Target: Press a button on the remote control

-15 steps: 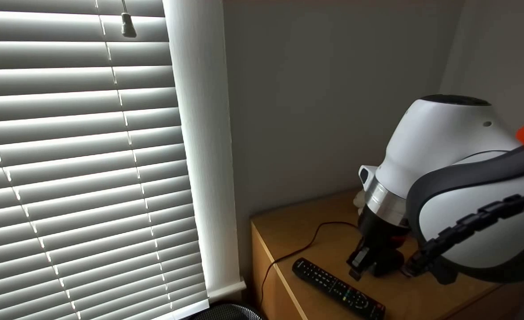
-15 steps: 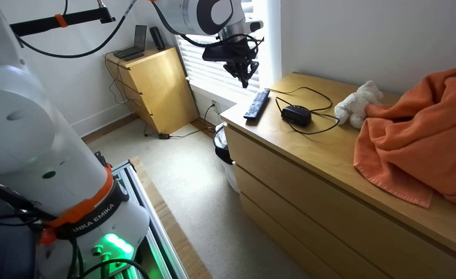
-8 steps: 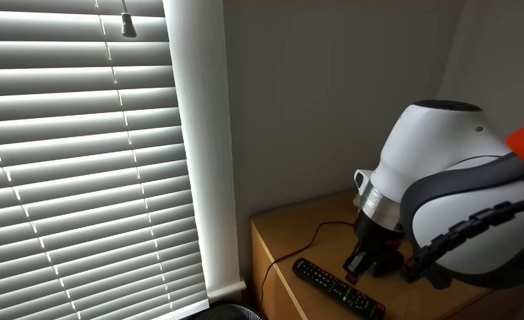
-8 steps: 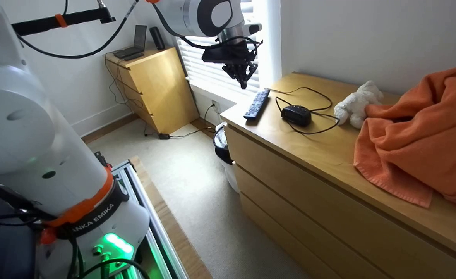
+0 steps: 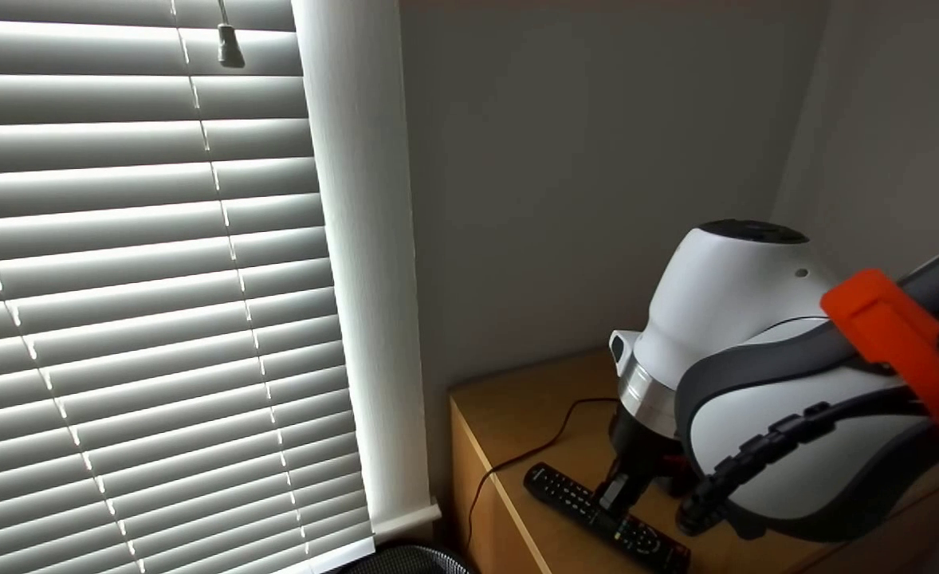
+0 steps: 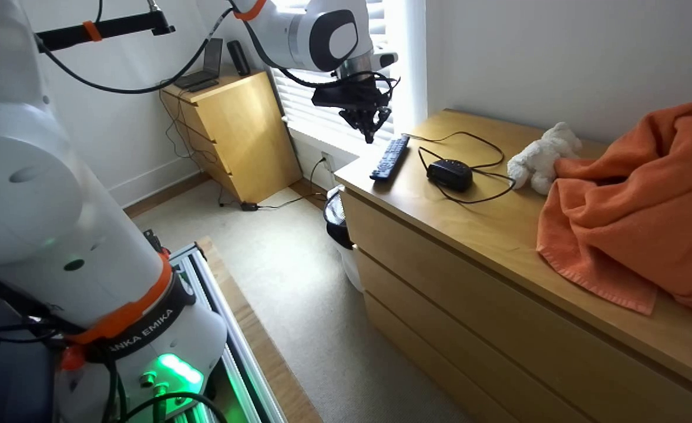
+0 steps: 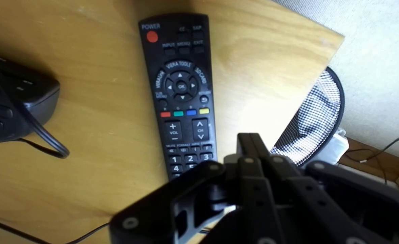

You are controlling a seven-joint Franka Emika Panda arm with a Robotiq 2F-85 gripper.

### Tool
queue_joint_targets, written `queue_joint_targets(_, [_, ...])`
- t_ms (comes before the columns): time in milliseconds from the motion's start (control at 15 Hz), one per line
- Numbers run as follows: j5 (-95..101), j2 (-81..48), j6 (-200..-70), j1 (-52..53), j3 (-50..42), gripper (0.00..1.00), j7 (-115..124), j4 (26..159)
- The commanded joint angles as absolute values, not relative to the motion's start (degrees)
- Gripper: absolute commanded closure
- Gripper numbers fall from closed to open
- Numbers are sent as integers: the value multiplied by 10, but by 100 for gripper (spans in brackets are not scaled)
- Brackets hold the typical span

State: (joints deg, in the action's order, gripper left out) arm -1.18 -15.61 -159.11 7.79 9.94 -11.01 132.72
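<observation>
lowered since the earlier frame, the single arm brings its gripper nearer the remote control; the remote itself lies unchanged on the table. wrist view, left to right: a black corded device rests inward from the table's end edge. next, the remote control lies flat near the corner where front and end edges meet, its long axis slantwise to the end edge: the red power button marks the end toward the front edge, while the number keys mark the half slanting toward the end edge. right of the keys is the gripper, its two fingers pressed together, no gap visible, nothing held. in an exterior view the fingertips hang above the remote's level, apart from it. the coming press appears to turn on this: the remote lies below the fingertips and, by the wrist view, inward from them, so descent with some shift away from the end edge is probably needed; the intended button cannot be told. far right, beyond the end edge and below it, a mesh bin stands.
</observation>
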Motion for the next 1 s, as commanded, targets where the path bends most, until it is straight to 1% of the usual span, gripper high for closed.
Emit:
queue_joint_targets(0, [-4,-186,-1614,69,101,100,-116,1311])
queue_joint_targets(933, [11,-230,-1681,67,96,100,-111,1297])
